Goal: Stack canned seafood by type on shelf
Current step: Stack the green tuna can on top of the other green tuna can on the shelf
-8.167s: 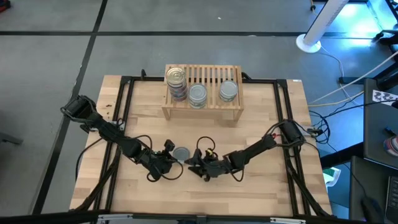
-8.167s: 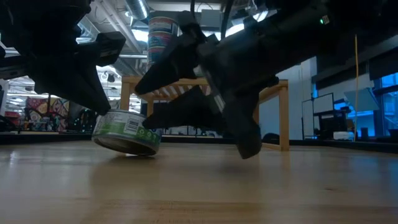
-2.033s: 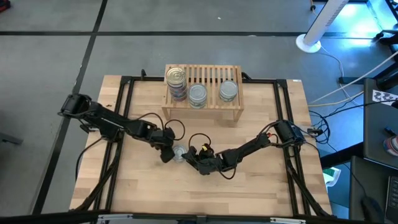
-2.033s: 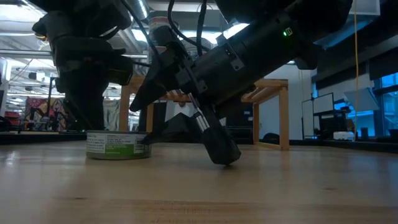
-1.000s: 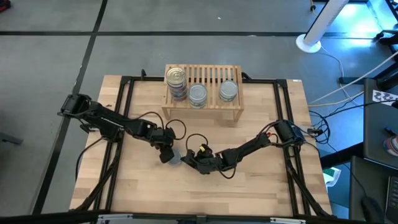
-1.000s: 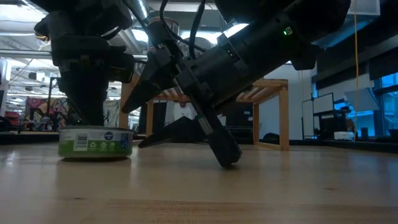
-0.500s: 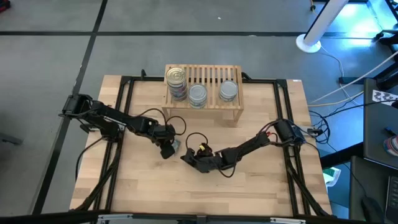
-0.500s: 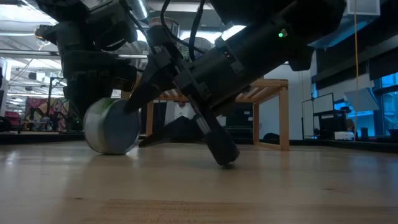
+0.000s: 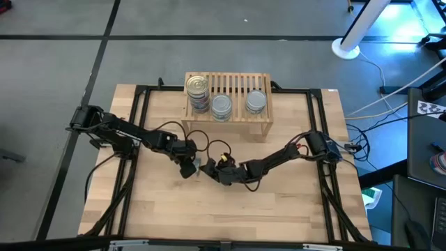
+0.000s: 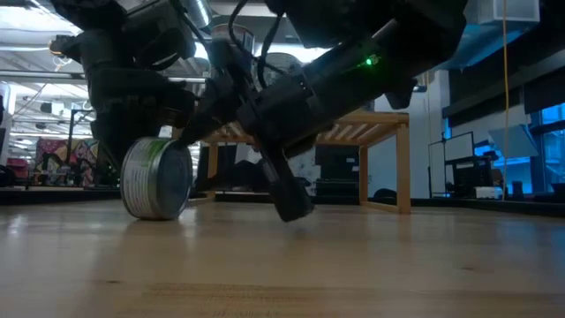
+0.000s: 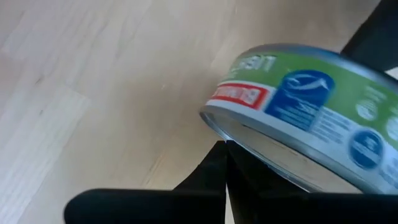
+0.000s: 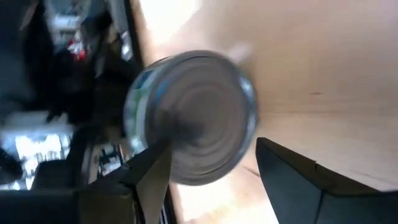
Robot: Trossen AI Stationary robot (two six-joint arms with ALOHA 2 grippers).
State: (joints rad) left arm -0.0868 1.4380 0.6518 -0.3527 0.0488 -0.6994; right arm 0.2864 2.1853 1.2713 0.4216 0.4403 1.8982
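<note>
Green-labelled tin [image 10: 157, 178] now stands on its edge on the table [image 9: 293, 209], flat face toward me; a second ago it lay flat, lid up. It sits mid-table, in front of the shelf [image 9: 228, 104], well apart from it

My left pincer [image 9: 189, 167] is pressed together, fingers closed, its tip against the tin's rim from the left side; in the left wrist view the green label [image 11: 298, 106] fills the right of the frame just above my closed fingers. So the tin is propped, not held

My right pincer [image 9: 211, 170] has slid in closer since a second ago and stands apart, jaws either side of the tin's round face [image 12: 199, 118] in the right wrist view, not yet gripping

Three groups of tins already on the shelf: a tall stack [image 9: 197, 90], a middle tin [image 9: 221, 106], a right-hand tin [image 9: 256, 102]

Judgement: tipping it upright gives my right jaws the round side to close across; a grip looks near. Risk: it rolls off the prop before I close
</note>
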